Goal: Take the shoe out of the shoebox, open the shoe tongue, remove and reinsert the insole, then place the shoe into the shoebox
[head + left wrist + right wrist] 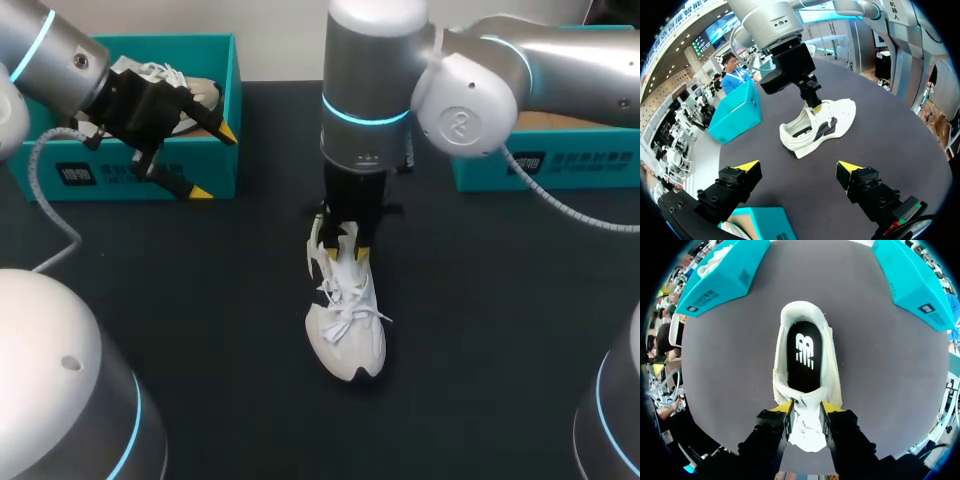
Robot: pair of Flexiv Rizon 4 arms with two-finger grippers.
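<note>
Sneaker (345, 320), white and low-cut, stands upright on its sole in the middle of the dark worktop (200, 330), well apart from the two teal boxes at the far edge. The left shoebox (120, 180) holds a second white shoe (185, 85); the inside of the right shoebox (540, 170) is mostly hidden by my right arm.

The right claw (807, 410) is narrowed onto the tongue (807, 432), with one yellow tip on each side, and it holds the tongue up off the throat. The mouth of the sneaker gapes, and the black insole (804, 357) lies flat inside in plain sight. The left claw (797, 167) hangs over the left shoebox with its fingers wide and holds nothing.

The sneaker looks light, with a soft mesh upper over a thick, springy foam sole. A pull on the tongue would probably lift or drag the whole shoe rather than spread it. The tongue is limp padded cloth, so a pinch grips it well but steers it poorly. The loose laces (350, 310) could snag a finger.

The insole is probably thin, bendy foam. The best hold seems to be its heel edge, peeled upward. For carrying, the firm heel collar or the sides of the sole would give the surest grip.
</note>
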